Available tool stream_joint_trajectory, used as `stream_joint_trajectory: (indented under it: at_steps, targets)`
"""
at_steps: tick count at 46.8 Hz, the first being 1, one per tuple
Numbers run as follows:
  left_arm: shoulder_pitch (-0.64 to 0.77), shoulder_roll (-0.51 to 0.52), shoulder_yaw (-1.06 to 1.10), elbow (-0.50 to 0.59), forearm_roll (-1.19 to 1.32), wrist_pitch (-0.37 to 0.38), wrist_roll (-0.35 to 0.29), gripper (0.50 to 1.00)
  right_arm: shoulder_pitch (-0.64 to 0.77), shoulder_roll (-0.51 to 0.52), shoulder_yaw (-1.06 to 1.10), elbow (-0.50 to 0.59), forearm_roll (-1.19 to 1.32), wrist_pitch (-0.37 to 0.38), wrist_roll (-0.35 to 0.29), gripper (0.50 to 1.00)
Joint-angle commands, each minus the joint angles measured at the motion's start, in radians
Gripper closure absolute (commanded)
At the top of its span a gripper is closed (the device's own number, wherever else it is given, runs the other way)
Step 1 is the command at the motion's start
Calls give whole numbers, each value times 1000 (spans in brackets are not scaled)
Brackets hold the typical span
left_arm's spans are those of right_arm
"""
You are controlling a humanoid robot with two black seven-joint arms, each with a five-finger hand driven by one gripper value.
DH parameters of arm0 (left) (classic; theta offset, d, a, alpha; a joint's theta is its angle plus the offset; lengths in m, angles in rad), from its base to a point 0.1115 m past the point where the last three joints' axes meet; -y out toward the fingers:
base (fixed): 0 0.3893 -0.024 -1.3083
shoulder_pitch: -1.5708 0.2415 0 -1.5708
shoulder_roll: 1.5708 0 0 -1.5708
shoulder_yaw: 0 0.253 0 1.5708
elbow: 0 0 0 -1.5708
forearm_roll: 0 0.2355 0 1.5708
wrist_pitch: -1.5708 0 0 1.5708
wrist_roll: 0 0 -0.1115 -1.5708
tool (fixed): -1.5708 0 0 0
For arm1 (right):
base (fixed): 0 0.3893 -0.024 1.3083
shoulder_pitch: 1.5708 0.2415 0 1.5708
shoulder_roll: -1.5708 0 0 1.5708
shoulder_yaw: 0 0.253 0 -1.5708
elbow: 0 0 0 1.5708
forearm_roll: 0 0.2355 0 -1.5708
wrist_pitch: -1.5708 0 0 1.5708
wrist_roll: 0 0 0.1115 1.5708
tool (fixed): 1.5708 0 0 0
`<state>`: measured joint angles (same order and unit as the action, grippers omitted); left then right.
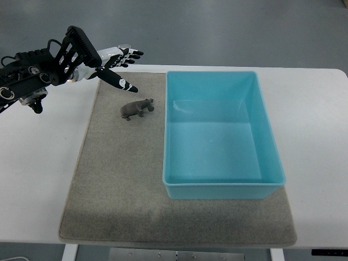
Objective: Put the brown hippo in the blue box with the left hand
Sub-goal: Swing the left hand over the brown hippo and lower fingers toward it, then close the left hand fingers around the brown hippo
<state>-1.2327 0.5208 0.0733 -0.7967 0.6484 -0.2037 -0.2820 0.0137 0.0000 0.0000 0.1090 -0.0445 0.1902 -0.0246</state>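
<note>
A small brown hippo [137, 108] stands on the grey mat [114, 185], just left of the blue box [220, 187]. The box is a wide open bin with nothing inside. My left hand [120, 68] reaches in from the upper left and hovers above and to the left of the hippo, apart from it. Its fingers are spread, the thumb pointing down toward the mat, and it holds nothing. My right arm does not show.
The mat lies on a white table [318, 136], with the box on its right half. The mat's left and front parts are bare. The table's far edge runs just behind the left hand.
</note>
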Motion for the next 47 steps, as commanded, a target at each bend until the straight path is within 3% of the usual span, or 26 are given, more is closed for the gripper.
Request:
stream_joint_trajectory:
  at_steps: [1,13,27,47]
  targets:
    - [-4,7,0,-1,95,-26,0,506,0,0,0,0,0,0,0,564]
    - [-4,24,0,-18,292,-60,-6,508,0,0,0,0,0,0,0,564]
    - [-27,19,-1,-76,297,-102,-2,508,0,0,0,0,0,0,0,564]
    - [-16,-33,0,-24,298,-89,9,506,0,0,0,0,0,0,0,564]
